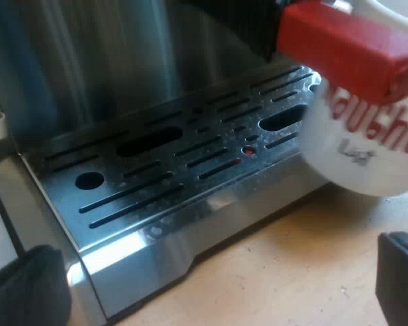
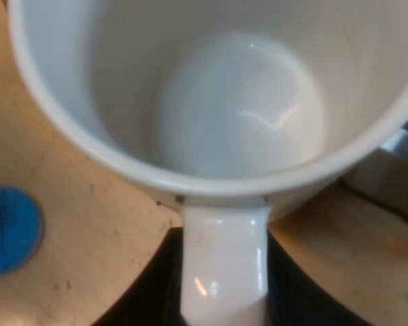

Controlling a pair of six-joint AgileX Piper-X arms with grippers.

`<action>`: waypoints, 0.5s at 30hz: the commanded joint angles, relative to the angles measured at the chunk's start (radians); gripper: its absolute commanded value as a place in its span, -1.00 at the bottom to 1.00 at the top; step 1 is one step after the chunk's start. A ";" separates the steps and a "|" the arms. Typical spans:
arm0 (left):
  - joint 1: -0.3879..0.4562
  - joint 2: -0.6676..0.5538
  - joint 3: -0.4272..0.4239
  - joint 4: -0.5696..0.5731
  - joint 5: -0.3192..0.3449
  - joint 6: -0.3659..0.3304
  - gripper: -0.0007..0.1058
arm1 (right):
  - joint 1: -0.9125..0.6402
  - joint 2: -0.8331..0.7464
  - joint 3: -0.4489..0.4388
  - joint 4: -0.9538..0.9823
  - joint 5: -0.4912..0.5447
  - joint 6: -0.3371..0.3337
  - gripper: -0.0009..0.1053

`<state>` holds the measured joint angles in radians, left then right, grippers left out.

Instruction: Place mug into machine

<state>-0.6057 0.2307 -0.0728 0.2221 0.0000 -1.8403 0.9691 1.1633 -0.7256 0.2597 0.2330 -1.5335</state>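
White mug (image 1: pixel 360 146) with red lettering, empty inside, at the edge of the drip tray (image 1: pixel 177 176), partly over the counter (image 1: pixel 292 265), beneath the holder's red handle end (image 1: pixel 347 47). Right gripper (image 2: pixel 224 292) fingers pinch the mug's handle; left gripper (image 1: pixel 214 272) fingers are spread, holding nothing. Blue tamper (image 2: pixel 10 231) on the counter near the mug.

Left wrist view faces the drip tray (image 1: pixel 177 170) closely; right looks down into the mug (image 2: pixel 238 115) both share.

Open room over most of the slotted drip tray (image 1: pixel 190 170). Red handle end (image 1: pixel 347 47) juts just above the mug (image 1: pixel 367 142) at the tray's edge, blocking overhead. Blue tamper (image 2: pixel 10 231) on table (image 2: pixel 102 224) near mug.
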 commanded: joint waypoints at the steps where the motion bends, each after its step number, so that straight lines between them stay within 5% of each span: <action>1: -0.004 -0.005 -0.002 -0.018 0.000 -0.010 0.76 | -0.001 0.050 -0.055 -0.056 0.026 -0.018 -0.98; 15: -0.004 -0.005 -0.002 -0.018 0.000 -0.010 0.76 | -0.012 0.196 -0.101 -0.204 0.092 -0.018 -0.98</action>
<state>-0.6057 0.2307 -0.0735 0.2221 0.0000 -1.8403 0.9657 1.3670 -0.8069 0.1043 0.3049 -1.5335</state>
